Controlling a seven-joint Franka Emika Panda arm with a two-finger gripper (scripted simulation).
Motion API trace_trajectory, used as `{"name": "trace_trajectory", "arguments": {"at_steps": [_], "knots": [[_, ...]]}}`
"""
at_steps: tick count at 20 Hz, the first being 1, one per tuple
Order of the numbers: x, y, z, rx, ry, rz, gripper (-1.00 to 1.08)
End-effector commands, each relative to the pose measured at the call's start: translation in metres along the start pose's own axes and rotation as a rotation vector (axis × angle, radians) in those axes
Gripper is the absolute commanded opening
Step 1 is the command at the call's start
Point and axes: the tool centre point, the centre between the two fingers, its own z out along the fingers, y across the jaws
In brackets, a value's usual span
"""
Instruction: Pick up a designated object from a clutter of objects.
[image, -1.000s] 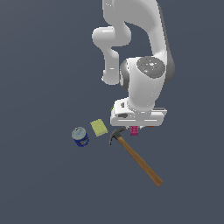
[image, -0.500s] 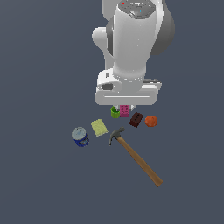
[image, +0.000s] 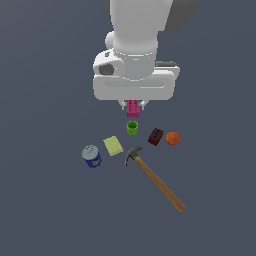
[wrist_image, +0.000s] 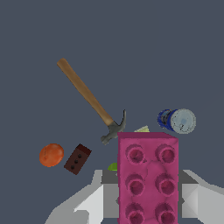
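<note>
My gripper (image: 133, 106) is shut on the magenta-pink studded brick (image: 133, 108) and holds it in the air, above the green cup (image: 132, 127). In the wrist view the pink brick (wrist_image: 148, 177) fills the foreground between my grey fingers (wrist_image: 95, 199). The rest of the clutter lies below: the dark red-brown brick (image: 155, 136), the orange ball (image: 172, 138), the yellow-green pad (image: 113, 145), the blue can (image: 91, 156) and the wooden-handled hammer (image: 155, 178). The wrist view shows the hammer (wrist_image: 89, 99), the dark brick (wrist_image: 77, 159), the ball (wrist_image: 51, 155) and the can (wrist_image: 177, 120); the cup and pad are mostly hidden behind the brick.
The objects lie on a plain dark grey floor (image: 45, 210). The arm's white body (image: 135, 60) hangs over the area behind the clutter.
The arm has risen with the pink brick held in the gripper. The cup, dark brick and ball, hidden by the arm at first, now show below it.
</note>
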Motion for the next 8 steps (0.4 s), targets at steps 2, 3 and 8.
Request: {"name": "trace_trajectory", "arguments": {"at_steps": [2, 3, 8], "knots": [[-0.0017, 0.0053, -0.0112, 0.000, -0.001, -0.001, -1.00], [-0.0017, 0.0059, -0.0127, -0.001, -0.002, -0.001, -1.00], [-0.0006, 0.0067, -0.0136, -0.001, -0.002, -0.001, -1.00]]}}
